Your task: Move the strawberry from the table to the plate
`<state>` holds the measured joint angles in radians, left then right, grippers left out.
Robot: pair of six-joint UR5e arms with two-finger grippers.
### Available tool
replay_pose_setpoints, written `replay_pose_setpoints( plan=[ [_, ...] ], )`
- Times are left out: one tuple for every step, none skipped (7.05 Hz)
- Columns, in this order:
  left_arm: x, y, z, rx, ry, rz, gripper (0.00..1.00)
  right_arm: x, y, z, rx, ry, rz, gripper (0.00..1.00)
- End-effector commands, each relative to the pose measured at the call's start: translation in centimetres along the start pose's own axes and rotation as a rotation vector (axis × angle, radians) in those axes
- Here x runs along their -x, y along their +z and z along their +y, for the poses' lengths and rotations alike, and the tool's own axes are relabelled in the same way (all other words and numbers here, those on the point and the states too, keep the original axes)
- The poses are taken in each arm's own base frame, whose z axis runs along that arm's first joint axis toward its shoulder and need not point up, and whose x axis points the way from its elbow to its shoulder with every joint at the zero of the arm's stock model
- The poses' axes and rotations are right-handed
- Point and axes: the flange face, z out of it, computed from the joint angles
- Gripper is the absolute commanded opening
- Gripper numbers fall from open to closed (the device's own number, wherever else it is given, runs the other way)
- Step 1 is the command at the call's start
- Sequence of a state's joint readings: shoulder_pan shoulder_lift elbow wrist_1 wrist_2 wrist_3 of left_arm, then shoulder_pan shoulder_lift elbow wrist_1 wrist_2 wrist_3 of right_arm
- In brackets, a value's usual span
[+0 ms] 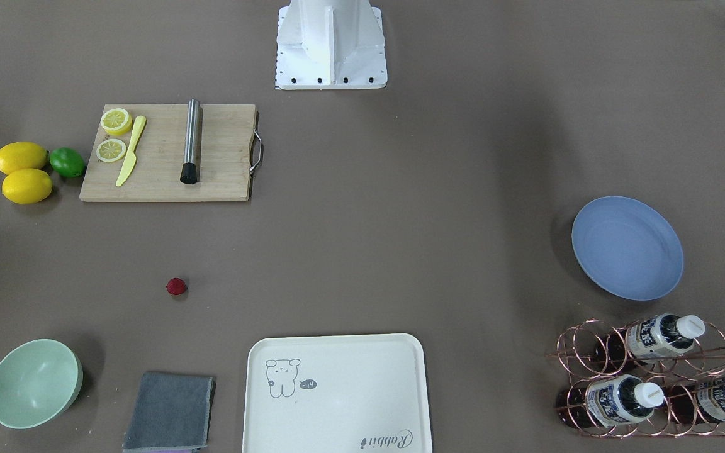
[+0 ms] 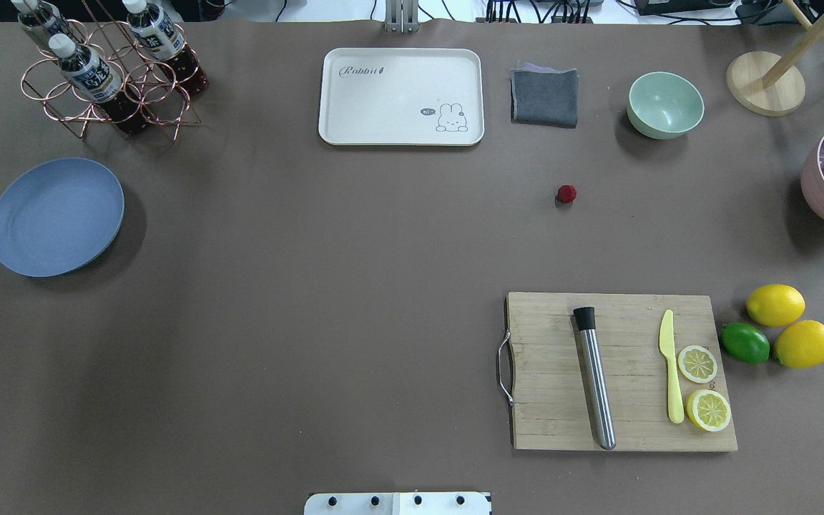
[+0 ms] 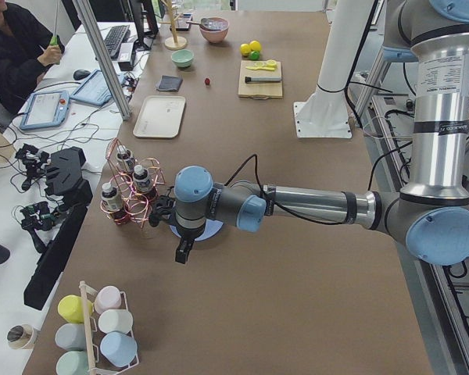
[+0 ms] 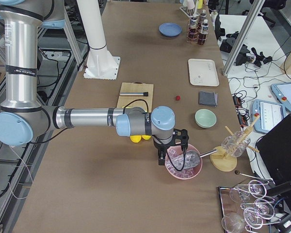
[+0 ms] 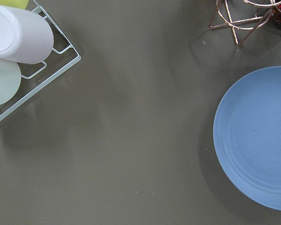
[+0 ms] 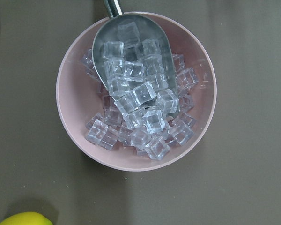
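Overhead exterior view of a wide grey-brown desk (image 2: 312,286). From the side cameras, the left arm (image 3: 313,205) reaches out level over the desk. The left gripper (image 3: 183,255) hangs above the surface just beside a round blue plate (image 2: 54,214). The right arm (image 4: 87,118) holds the right gripper (image 4: 161,159) over a pink bowl (image 6: 75,117) of ice cubes (image 6: 140,93) with a metal scoop (image 6: 103,42) in it. Whether either gripper is released or clenched cannot be told. A wooden cutting board (image 2: 619,315) sits at the near right and a cream tray (image 2: 383,107) at the far middle. The plate lies at the left, near a copper wire rack (image 2: 61,118) of bottles. A small dark-red strawberry (image 2: 566,194) lies on the desk right of centre, near a mint-green bowl (image 2: 666,104) and a grey cloth (image 2: 544,96), well apart from the plate.
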<state>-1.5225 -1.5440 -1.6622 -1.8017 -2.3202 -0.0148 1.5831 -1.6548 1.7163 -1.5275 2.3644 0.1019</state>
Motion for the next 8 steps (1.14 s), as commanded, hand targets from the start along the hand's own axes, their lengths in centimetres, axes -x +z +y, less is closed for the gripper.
replay_pose_setpoints(
  plan=[
    [0.01,-0.33,0.23,-0.012,0.009,0.002,0.98,-0.09,-0.2,0.03,-0.004,0.003,-0.001,1.0],
    [0.11,-0.17,0.61,-0.013,0.006,0.008,0.98,-0.19,-0.3,0.04,-0.006,0.005,-0.001,1.0],
    [0.06,-0.22,0.59,-0.014,0.007,0.009,0.98,-0.31,-0.3,0.05,-0.006,0.008,0.001,1.0],
    [0.11,-0.17,0.62,-0.013,0.006,0.009,0.98,-0.22,-0.29,-0.02,-0.005,0.007,0.001,1.0],
    [0.04,-0.24,0.45,-0.015,0.008,0.009,0.98,-0.32,-0.29,0.06,-0.005,0.009,0.001,1.0],
    [0.01,-0.27,0.37,-0.015,0.008,0.009,0.98,-0.21,-0.29,-0.02,-0.005,0.007,-0.001,1.0],
    [0.03,-0.27,0.37,-0.015,0.008,0.007,0.98,-0.26,-0.24,0.05,-0.004,0.009,-0.001,1.0],
    [0.03,-0.16,0.38,-0.013,0.008,0.007,0.98,-0.15,-0.34,-0.03,-0.006,0.009,-0.001,1.0]
  ],
)
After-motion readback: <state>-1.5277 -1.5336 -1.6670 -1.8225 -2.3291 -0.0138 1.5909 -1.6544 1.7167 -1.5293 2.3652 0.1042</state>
